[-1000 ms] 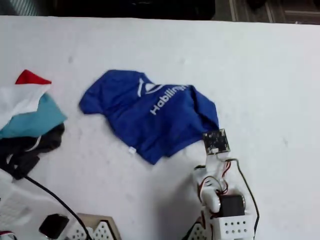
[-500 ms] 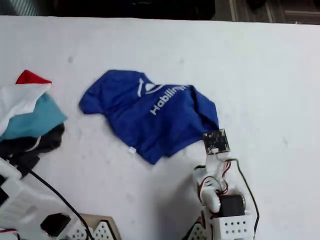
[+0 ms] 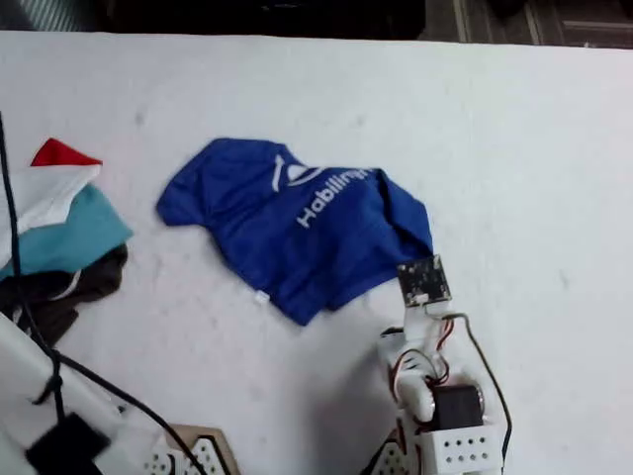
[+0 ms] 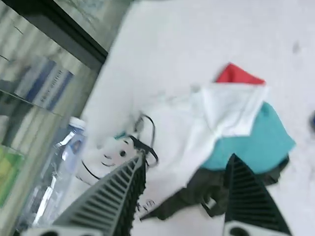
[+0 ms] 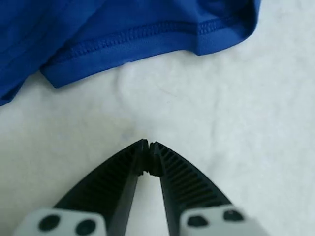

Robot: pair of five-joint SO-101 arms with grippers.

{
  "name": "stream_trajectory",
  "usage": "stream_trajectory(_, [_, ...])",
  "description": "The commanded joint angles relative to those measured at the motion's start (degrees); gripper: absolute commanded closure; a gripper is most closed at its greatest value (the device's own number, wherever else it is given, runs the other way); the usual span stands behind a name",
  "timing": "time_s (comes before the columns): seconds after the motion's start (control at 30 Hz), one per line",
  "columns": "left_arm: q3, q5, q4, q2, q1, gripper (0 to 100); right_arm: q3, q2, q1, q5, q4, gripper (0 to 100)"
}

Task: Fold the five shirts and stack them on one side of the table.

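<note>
Right fingers [image 5: 120, 174] are clenched tip to tip with nothing in them, sitting over bare bench [image 5: 221, 98]. The hem of the blue shirt [image 5: 123, 29] is near, just past the tips, not touching. Left fingers [image 4: 115, 191] are released and spread wide, and between them you can see the pile [image 4: 231, 113] of other shirts: red, white, teal, plus something black underneath, all rumpled. From the high view the blue shirt [image 3: 297, 223] lies crumpled and unfolded around mid bench, the pile [image 3: 54, 233] is at its 9 o'clock by the edge, and the right arm [image 3: 430, 381] is at its 5 o'clock
</note>
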Motion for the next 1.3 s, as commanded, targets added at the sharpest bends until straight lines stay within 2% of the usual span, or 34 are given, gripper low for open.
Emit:
stream_trajectory(0.0, [8.7, 0.44, 0.09, -6.2, 0.48, 74, 0.44, -0.31, -0.4, 0.18, -0.04, 97.8])
stream_trajectory(0.1, [13.27, 0.44, 0.09, -9.27, 0.48, 75, 0.44, -0.31, 0.75, 0.44, -0.04, 98.0])
stream_trajectory(0.2, [16.79, 0.44, 0.09, -10.77, 0.48, 79, -1.14, -0.31, 5.93, 0.88, -0.31, 97.8])
stream_trajectory(0.23, [17.76, 0.44, 0.09, -11.12, 0.48, 80, -2.64, -0.31, 7.34, 3.52, -0.48, 97.8])
stream_trajectory(0.37, [20.92, 0.44, 0.09, -11.47, 0.31, 81, -7.21, -0.22, 9.54, 25.76, -9.27, 98.0])
stream_trajectory(0.47, [21.45, 0.44, 0.09, -11.47, -1.1, 81, -13.98, 0.57, 8.92, 26.11, -11.74, 97.8])
stream_trajectory(0.63, [21.71, 0.44, 0.09, -11.47, -3.56, 81, -25.58, 11.65, 3.91, 31.3, -10.77, 97.8])
stream_trajectory(0.8, [21.71, 0.44, 0.09, -11.47, -5.85, 81, -44.13, 35.03, -1.54, 31.12, -5.32, 97.8])
stream_trajectory(0.97, [22.07, 0.44, 0.09, -11.47, -7.08, 81, -59.25, 56.48, -11.3, 31.12, 3.74, 97.7])
stream_trajectory(1.17, [26.29, 0.44, 0.09, -11.47, -7.08, 81, -67.96, 75.56, -23.87, 30.95, 7.69, 97.4])
stream_trajectory(1.27, [26.9, 0.44, 0.09, -11.47, -7.08, 81, -70.51, 83.82, -28.18, 27.87, 8.04, 88.9])
